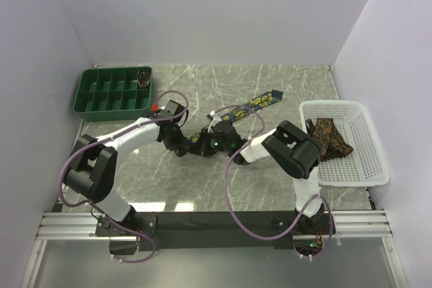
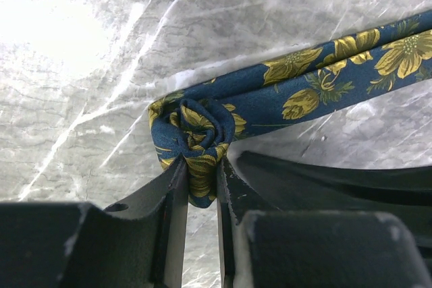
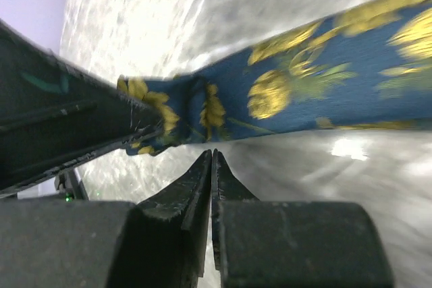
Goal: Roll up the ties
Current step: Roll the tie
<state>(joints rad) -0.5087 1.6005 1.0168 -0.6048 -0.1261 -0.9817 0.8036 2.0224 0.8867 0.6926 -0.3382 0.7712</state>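
Left jaws: drawn almost together, pinching the rolled start of the navy tie (image 2: 297, 96) between them, with only fabric filling the narrow gap. Roll (image 2: 196, 129): a small tight coil of dark blue cloth with yellow flowers, standing on edge at the jaw tips, its lower folds caught between the two fingers.

Right jaws: fully closed, tips touching, gripping nothing. Positioned just short of the same tie (image 3: 290, 89), which crosses the right wrist view beyond the tips. Whether tips and cloth touch: cannot tell, as the view is blurred. One finger of the left arm (image 3: 67, 126) at the left of that view, against the coiled end.

Both sets of jaws meeting near the middle of the table (image 1: 270, 187), left arm reaching in from the left side, right arm bent in from the right.

Unrolled length of the navy tie (image 1: 260, 102): flat on the table, running from the jaws toward the far right, pointed end free and well short of the far edge.

White mesh basket (image 1: 368, 166): at the right edge of the table, holding brown patterned ties (image 1: 329, 136) heaped against its left wall.

Green compartment tray (image 1: 111, 92): at the far left corner of the table, with one rolled tie (image 1: 143, 77) in its far right compartment.
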